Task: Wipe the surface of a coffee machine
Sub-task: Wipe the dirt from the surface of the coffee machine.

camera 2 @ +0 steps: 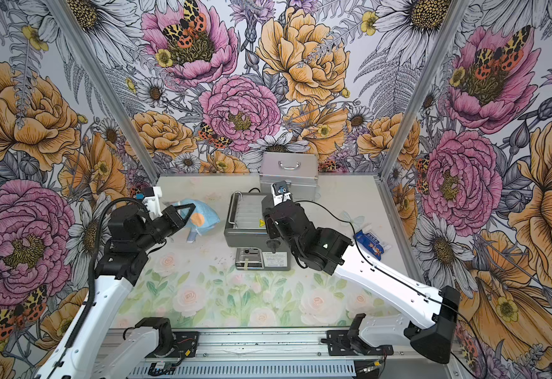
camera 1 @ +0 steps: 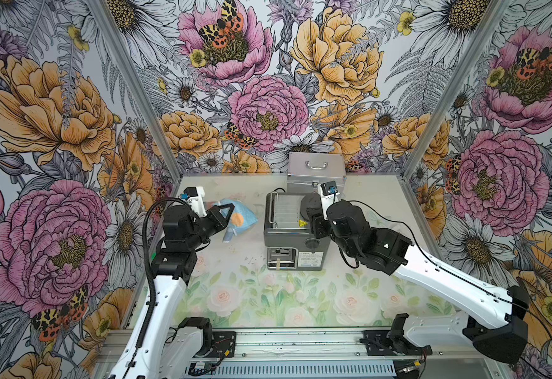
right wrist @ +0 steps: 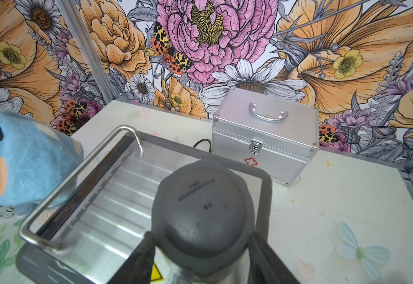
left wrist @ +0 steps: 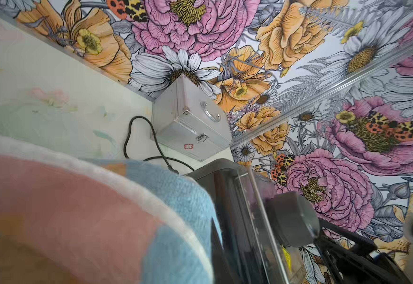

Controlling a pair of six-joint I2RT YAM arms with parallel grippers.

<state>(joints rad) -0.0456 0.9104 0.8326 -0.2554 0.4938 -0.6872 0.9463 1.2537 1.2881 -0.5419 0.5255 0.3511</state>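
The coffee machine (camera 1: 287,236) (camera 2: 245,229) stands mid-table, dark grey with a ribbed top tray (right wrist: 117,201) and a yellow warning sticker. My right gripper (camera 1: 311,214) (right wrist: 200,237) reaches over its right side, its fingers (right wrist: 149,246) part open on both sides of the grey dome cap (right wrist: 200,211) (left wrist: 291,218). My left gripper (camera 1: 230,215) (camera 2: 190,211) is just left of the machine, shut on a blue cloth (camera 1: 243,215) (camera 2: 204,213) (right wrist: 28,167) with an orange patch. The cloth (left wrist: 176,209) hides the left jaws in the left wrist view and hangs beside the machine's left wall (left wrist: 237,196).
A silver aluminium case (camera 1: 315,170) (camera 2: 289,170) (right wrist: 264,132) stands right behind the machine against the back wall. A black power cord (left wrist: 131,137) loops on the table behind the machine. A blue packet (camera 2: 371,244) lies at the table's right edge. Flowered walls enclose three sides.
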